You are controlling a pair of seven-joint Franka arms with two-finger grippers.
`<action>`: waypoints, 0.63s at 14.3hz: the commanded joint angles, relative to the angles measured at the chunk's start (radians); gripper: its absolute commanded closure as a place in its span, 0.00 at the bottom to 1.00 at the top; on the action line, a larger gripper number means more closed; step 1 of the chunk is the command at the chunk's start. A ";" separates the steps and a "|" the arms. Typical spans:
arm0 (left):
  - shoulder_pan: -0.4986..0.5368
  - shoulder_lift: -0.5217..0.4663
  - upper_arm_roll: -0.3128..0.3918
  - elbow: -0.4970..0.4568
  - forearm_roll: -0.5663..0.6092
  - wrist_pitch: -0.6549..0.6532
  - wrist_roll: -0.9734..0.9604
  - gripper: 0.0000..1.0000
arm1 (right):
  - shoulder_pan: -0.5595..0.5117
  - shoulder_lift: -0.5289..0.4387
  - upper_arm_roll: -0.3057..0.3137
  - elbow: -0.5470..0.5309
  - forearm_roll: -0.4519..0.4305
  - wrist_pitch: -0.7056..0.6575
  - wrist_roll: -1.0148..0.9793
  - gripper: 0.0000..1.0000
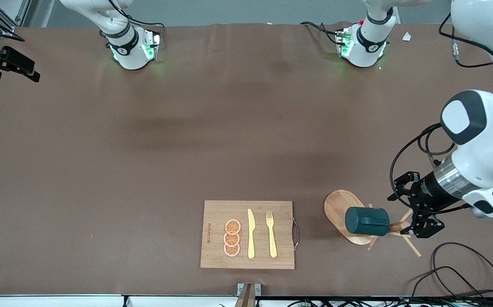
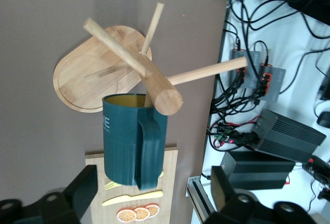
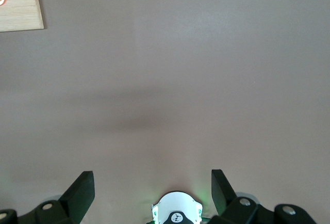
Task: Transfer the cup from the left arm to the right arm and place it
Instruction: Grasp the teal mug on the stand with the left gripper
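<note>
Teal-green cup (image 1: 367, 221) is hanging sideways on the wooden peg rack (image 1: 393, 228) in the front view, at the left arm's end of the table, near the camera edge. Rack's oval base (image 1: 339, 209) is sitting at the cup's 10 o'clock. Left gripper (image 1: 416, 213) is hovering at the cup's 3 o'clock, over the rack's pegs, fingers spread wide, gripping nothing. Bamboo cutting board (image 1: 212, 213) is carrying orange slices (image 1: 232, 238), a yellow knife (image 1: 251, 234) and a yellow fork (image 1: 271, 234). Right gripper is sitting at the frame's upper left edge; right arm is waiting.

Left wrist view: cup (image 2: 131, 141) is hanging on a peg, handle (image 2: 149, 152) facing the camera, both fingers (image 2: 82, 188) standing clear of it.

Right wrist view: right gripper (image 3: 152, 190) is hanging open and empty over bare brown table (image 3: 180, 79), board corner (image 3: 20, 4) at 10 o'clock.
</note>
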 commanded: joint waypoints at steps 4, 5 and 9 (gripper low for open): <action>-0.014 0.055 0.001 0.037 -0.019 -0.007 -0.022 0.12 | -0.009 -0.017 0.002 -0.015 0.009 -0.003 -0.001 0.00; -0.014 0.060 0.001 0.040 -0.019 -0.003 -0.020 0.12 | -0.009 -0.017 0.002 -0.015 0.009 -0.003 -0.001 0.00; -0.014 0.083 0.001 0.050 -0.018 0.000 -0.020 0.14 | -0.009 -0.017 0.002 -0.015 0.009 -0.003 -0.001 0.00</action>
